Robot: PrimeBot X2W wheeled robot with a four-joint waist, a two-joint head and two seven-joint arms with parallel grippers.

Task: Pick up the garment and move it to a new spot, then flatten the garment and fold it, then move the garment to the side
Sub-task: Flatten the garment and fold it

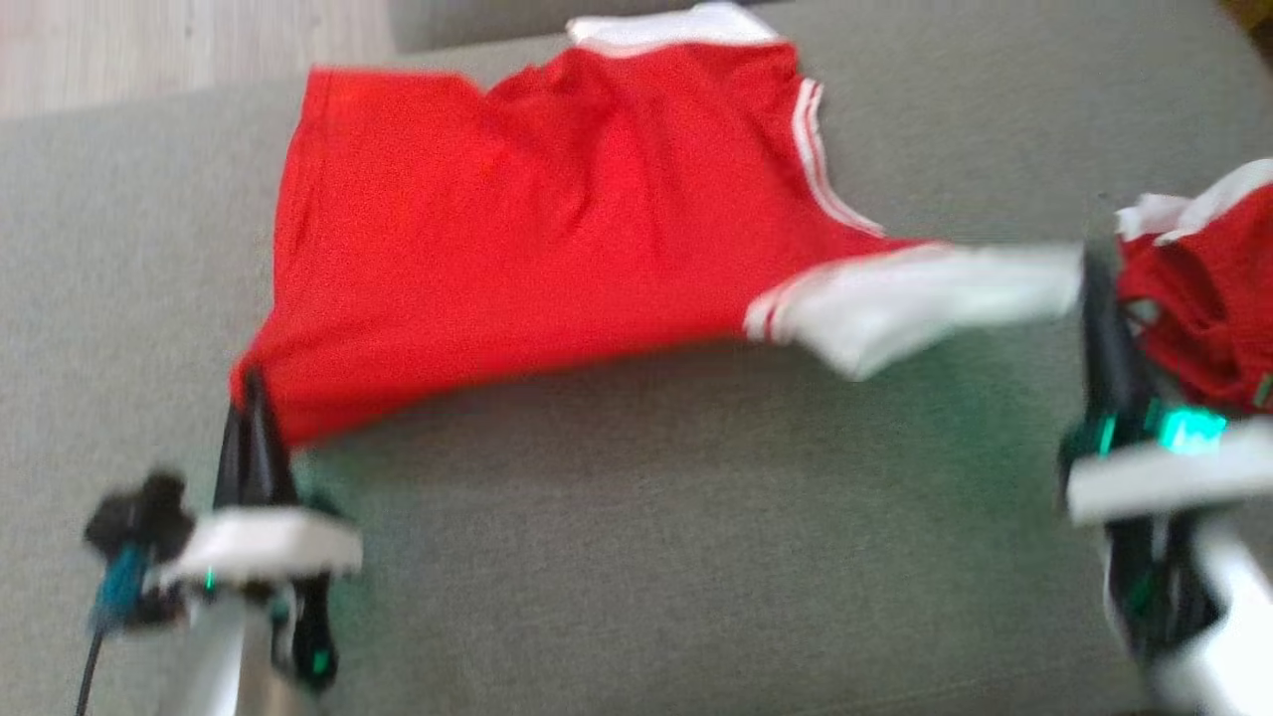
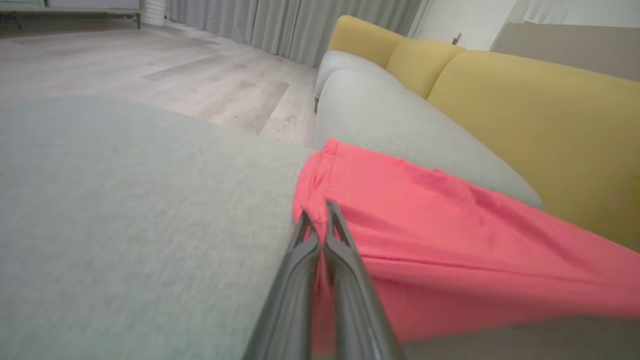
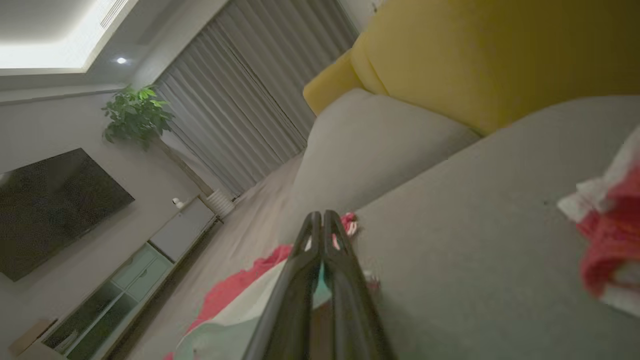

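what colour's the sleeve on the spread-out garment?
The sleeve is white, with thin red stripes at its seam; clearest in the head view.

Long dark fingers (image 2: 345,280), white wrist casings (image 1: 264,542), green lights (image 1: 1190,430), possibly a blue-tipped black cable (image 1: 119,587)
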